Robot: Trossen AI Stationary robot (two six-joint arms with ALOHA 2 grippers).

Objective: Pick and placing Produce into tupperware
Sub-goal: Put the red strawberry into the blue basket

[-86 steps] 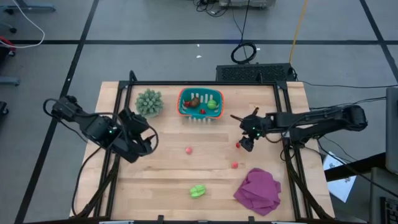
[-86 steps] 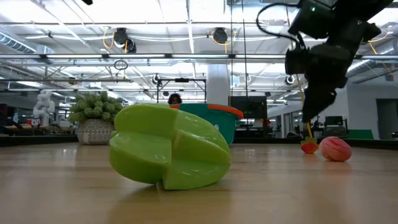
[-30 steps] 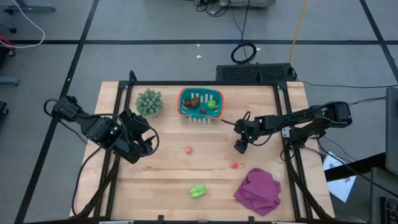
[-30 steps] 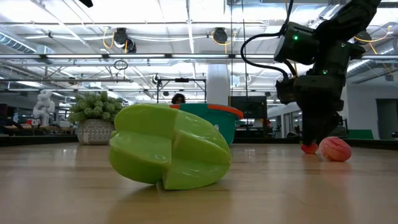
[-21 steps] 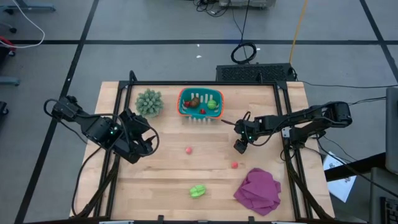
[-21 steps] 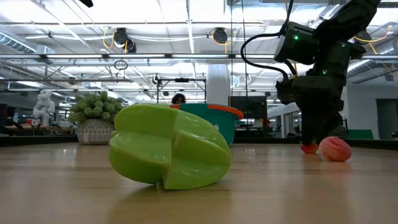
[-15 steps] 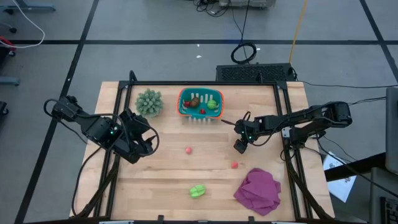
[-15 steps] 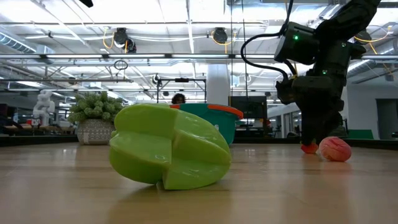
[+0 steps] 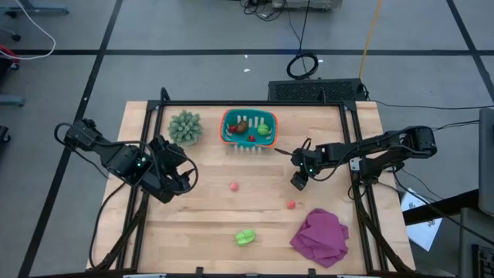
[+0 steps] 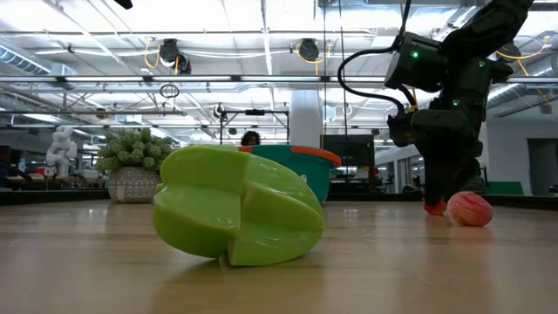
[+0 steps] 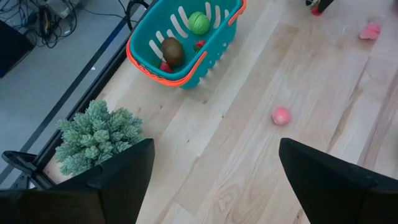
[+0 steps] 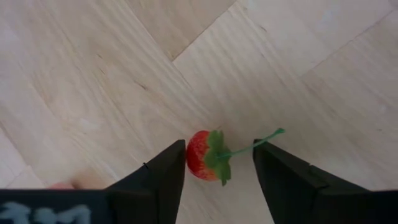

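A small red strawberry with a green leaf and stalk lies on the wooden table, and my right gripper stands open over it, a finger on either side. The high view places this gripper right of the table's middle. The teal tupperware with the orange-red rim stands at the far middle and holds a green piece, a brown oval and small red ones. Two small red pieces and a light-green piece lie loose on the table. My left gripper waits open above the table's left side. My right gripper comes at the strawberry slanting down from above, and the strawberry lies on the table between its fingers. One finger stands right against the red side; I cannot tell whether it touches. The other finger stands apart from the leaf.
A spiky grey-green plant stands left of the tupperware. A magenta cloth lies crumpled at the near right. In the low view the light-green piece fills the foreground and a pink-red piece lies beside the right gripper.
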